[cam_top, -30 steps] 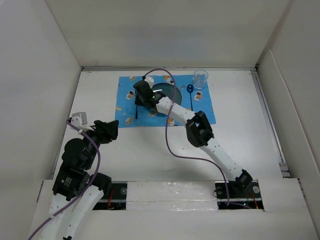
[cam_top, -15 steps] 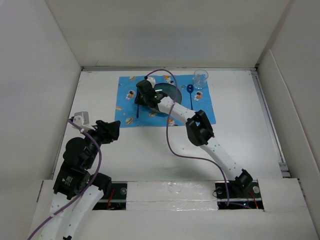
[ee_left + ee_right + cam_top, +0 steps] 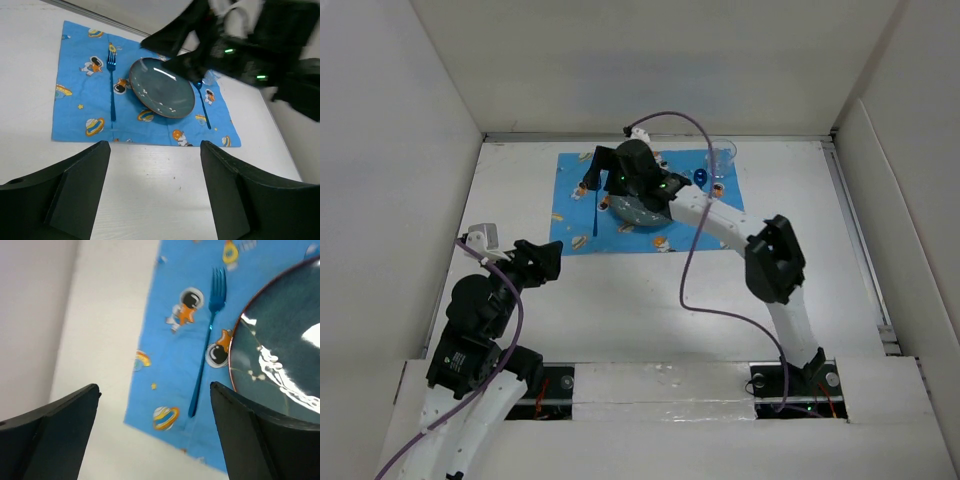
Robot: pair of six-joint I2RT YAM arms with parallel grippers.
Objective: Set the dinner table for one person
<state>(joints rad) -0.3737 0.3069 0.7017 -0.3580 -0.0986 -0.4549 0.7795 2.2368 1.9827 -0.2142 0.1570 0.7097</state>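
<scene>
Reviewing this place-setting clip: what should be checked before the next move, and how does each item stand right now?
1. Right gripper open and empty: ok.
2. Left gripper open and empty, over bare table: ok.
3. Fork on mat, left of plate, not touching it: ok.
4. Spoon on mat, right of plate: ok.
5. Glass upright at mat's far right corner: ok.
6. Right arm's height above the plate: well clear; it hangs over the plate in the top view.
</scene>
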